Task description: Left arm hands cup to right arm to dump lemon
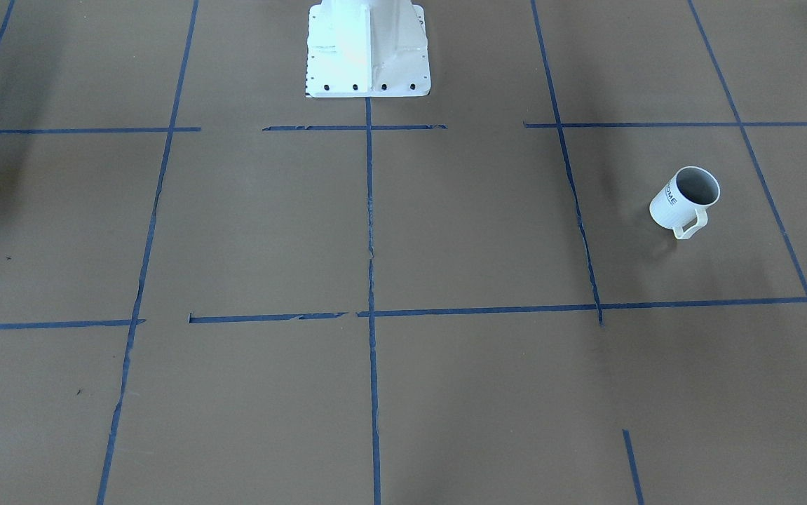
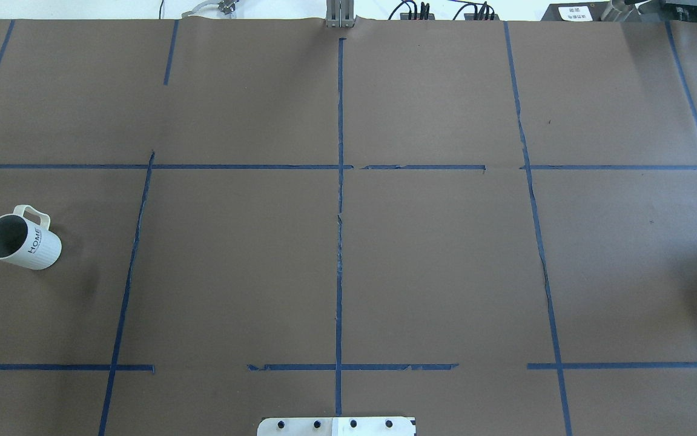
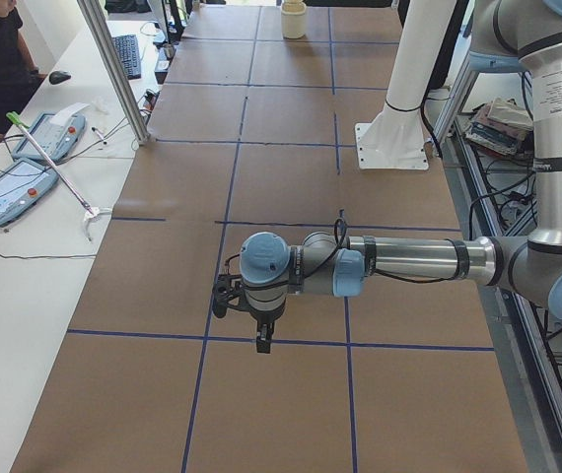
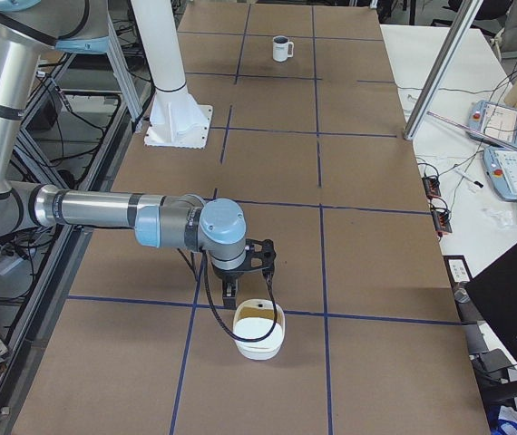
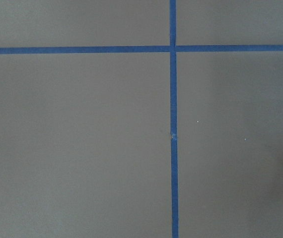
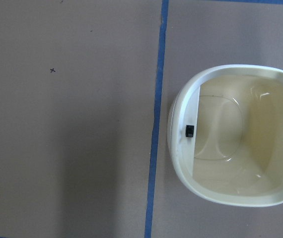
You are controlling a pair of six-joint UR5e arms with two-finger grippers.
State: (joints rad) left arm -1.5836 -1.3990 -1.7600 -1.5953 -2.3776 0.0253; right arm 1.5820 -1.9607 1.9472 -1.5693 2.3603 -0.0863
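We are looking at the white ribbed cup with black "HOME" lettering (image 2: 21, 241), which is standing upright on the brown paper-covered table (image 2: 433, 260). It is sitting far out on the robot's left side, inside one square of the blue tape grid (image 2: 340, 242). Its squared handle is pointing to the far side, away from the white robot pedestal (image 1: 368, 49).

The left gripper (image 3: 262, 341) is hanging fingers-down over the table, high above a tape line. We cannot tell how far its fingers are parted, but they are not holding anything.

At the table's right end, the right gripper (image 4: 229, 290) is pointing down just beside the rim of a cream oval plastic tub (image 4: 258, 333). The tub is sitting open-topped just right of a tape line. We cannot tell how that gripper's fingers are standing either.
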